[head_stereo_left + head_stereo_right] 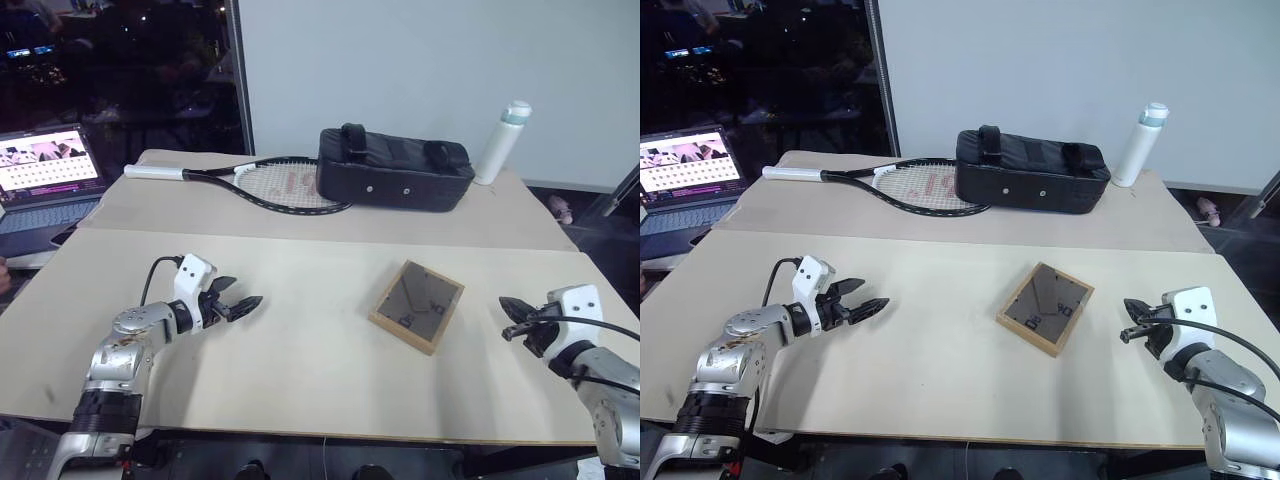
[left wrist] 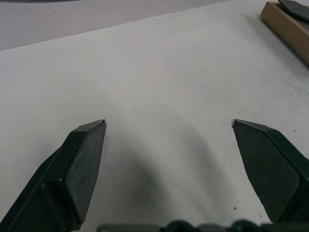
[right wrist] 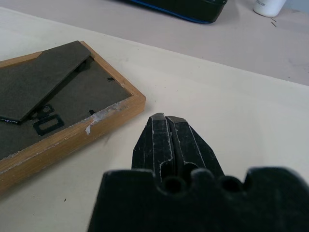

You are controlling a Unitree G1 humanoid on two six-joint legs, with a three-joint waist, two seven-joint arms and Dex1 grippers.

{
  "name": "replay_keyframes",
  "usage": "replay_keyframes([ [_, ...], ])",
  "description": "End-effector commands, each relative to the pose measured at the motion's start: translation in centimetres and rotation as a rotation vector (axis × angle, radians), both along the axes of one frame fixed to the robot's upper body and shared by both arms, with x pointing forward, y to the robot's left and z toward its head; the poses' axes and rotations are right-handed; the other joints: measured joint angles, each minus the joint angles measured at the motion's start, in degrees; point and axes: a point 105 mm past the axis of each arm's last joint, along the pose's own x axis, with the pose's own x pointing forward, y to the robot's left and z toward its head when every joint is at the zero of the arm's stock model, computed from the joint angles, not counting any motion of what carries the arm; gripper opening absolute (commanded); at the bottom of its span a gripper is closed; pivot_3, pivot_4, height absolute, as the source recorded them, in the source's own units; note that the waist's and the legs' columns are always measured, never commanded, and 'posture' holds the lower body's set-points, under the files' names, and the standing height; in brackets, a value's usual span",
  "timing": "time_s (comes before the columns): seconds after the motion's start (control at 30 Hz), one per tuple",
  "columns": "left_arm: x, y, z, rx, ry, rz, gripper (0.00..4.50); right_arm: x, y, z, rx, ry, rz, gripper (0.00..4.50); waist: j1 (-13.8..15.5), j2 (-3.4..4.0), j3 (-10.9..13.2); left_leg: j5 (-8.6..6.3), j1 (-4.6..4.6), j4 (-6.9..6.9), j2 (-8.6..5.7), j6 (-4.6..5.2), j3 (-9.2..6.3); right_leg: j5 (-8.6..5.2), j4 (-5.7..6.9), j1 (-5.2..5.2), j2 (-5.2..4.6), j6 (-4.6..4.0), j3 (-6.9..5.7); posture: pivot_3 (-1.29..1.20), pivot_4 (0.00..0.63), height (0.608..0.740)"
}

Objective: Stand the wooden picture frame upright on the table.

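The small rectangular light-wood picture frame [image 1: 416, 306] lies flat, face down, on the near panel of the large light beige wooden table [image 1: 300, 360]. Its dark grey-brown back faces up, and the fold-out stand is partly open, its free end lifted off that back. No other part of the frame is raised. The task has therefore not begun in effect: the frame is untouched and still has to be lifted, its stand swung fully out, and the frame set on edge.

The left gripper [image 1: 243, 304] is well apart from the frame, on its left side, low over the table. Its two black fingers are spread wide and hold nothing; in the left wrist view only a wooden corner of the frame appears beyond them.

The right gripper [image 1: 512, 318] is near the frame, on its right side, with bare tabletop between them. Its fingers are pressed fully together and grip nothing. It would have to open before any grasp.

Beyond the frame, on the far panel, lie a black zipped fabric bag [image 1: 394, 168], a dark-rimmed tennis racket with a white grip [image 1: 258, 182] and a white cylindrical bottle [image 1: 502, 142]. None of these stands in the path of either arm.
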Motion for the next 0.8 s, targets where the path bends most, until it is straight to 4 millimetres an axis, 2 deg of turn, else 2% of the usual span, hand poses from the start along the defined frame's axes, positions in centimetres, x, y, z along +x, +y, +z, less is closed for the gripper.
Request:
replay_keyframes([
  [0.03, 0.4, -0.4, 2.0, -0.016, -0.015, -0.025, 4.5, -0.6, 0.2, 1.3, 0.039, -0.052, -0.001, 0.01, 0.0, 0.0, 0.0, 0.0, 0.0, 0.0, 0.0, 0.0, 0.0, 0.0, 0.0, 0.0, 0.0, 0.0, 0.0, 0.0, 0.15, 0.726],
  [0.13, 1.7, -1.4, 4.1, -0.018, -0.058, -0.025, 3.78, -1.3, -0.5, 0.9, 0.049, -0.017, -0.019, 0.0, 0.5, -0.01, 0.0, 0.0, -0.06, 0.0, 0.0, 0.0, -0.11, -0.01, 0.0, 0.01, 0.01, 0.0, -0.14, 0.0, 0.15, 0.726],
  [0.2, 2.1, -2.8, 3.8, 0.012, -0.04, -0.048, 3.15, -1.1, -0.8, 0.8, -0.053, 0.023, 0.004, 0.0, 0.9, 0.05, 0.0, 0.0, -0.15, 0.08, -0.05, 0.0, -0.13, 0.0, -0.02, 0.0, -0.04, 0.01, -0.15, 0.0, 0.15, 0.726],
  [0.27, 2.7, -4.6, 3.4, 0.031, -0.025, -0.067, 2.32, -0.5, -1.2, 0.6, -0.153, 0.058, 0.003, 0.0, 1.1, 0.21, -0.1, 0.0, -0.16, 0.12, -0.2, 0.0, -0.1, -0.03, -0.04, 0.04, -0.2, 0.1, -0.14, 0.0, 0.15, 0.726],
  [0.37, 4.4, -8.3, 2.2, 0.071, 0.0, -0.104, 1.08, 1.3, -1.6, -0.1, -0.184, 0.086, -0.023, 0.0, 1.2, 0.19, -0.1, 0.0, -0.02, 0.15, -0.21, 0.01, -0.13, -0.05, -0.1, 0.21, -0.19, 0.14, -0.19, 0.0, 0.15, 0.726],
  [0.4, 4.9, -10.1, 1.7, 0.084, 0.012, -0.13, 0.77, 2.0, -1.3, -0.5, -0.197, 0.101, -0.019, 0.0, 1.1, 0.19, -0.1, 0.0, 0.0, 0.16, -0.21, 0.01, -0.14, -0.04, -0.1, 0.23, -0.19, 0.15, -0.19, 0.0, 0.15, 0.726],
  [0.43, 5.2, -11.4, 1.5, 0.094, 0.019, -0.148, 0.32, 2.5, -1.1, -0.8, -0.209, 0.112, -0.014, 0.0, 1.1, 0.17, -0.1, 0.0, -0.01, 0.16, -0.21, 0.01, -0.15, -0.04, -0.1, 0.22, -0.19, 0.16, -0.19, 0.0, 0.15, 0.726],
  [0.47, 5.4, -12.4, 1.3, 0.099, 0.021, -0.168, 0.05, 2.8, -0.9, -1.0, -0.215, 0.121, -0.007, 0.0, 1.1, 0.16, -0.1, 0.0, -0.02, 0.16, -0.21, 0.01, -0.17, -0.04, -0.1, 0.22, -0.18, 0.16, -0.19, 0.0, 0.15, 0.726],
  [0.63, 6.2, -17.6, 0.2, 0.092, 0.058, -0.218, 0.05, 3.7, 0.7, -2.3, -0.203, 0.18, 0.031, 0.0, 1.1, 0.18, -0.1, -0.01, -0.28, 0.1, -0.27, 0.03, -0.25, -0.05, -0.11, 0.06, -0.19, 0.16, -0.23, 0.0, 0.15, 0.726],
  [0.73, 5.3, -21.3, -0.8, 0.096, 0.096, -0.297, 0.05, 4.0, 3.6, -2.2, -0.201, 0.166, 0.13, 0.0, 1.2, 0.18, -0.1, -0.04, -0.33, 0.08, -0.29, 0.05, -0.3, -0.06, -0.12, 0.04, -0.2, 0.15, -0.26, 0.0, 0.15, 0.726],
  [0.8, 4.5, -22.6, -2.2, 0.132, 0.144, -0.33, 0.05, 4.0, 5.0, -2.1, -0.19, 0.161, 0.172, 0.0, 1.1, 0.17, -0.1, -0.04, -0.34, 0.1, -0.3, 0.05, -0.32, -0.1, -0.12, 0.04, -0.21, 0.21, -0.28, 0.0, 0.15, 0.726],
])
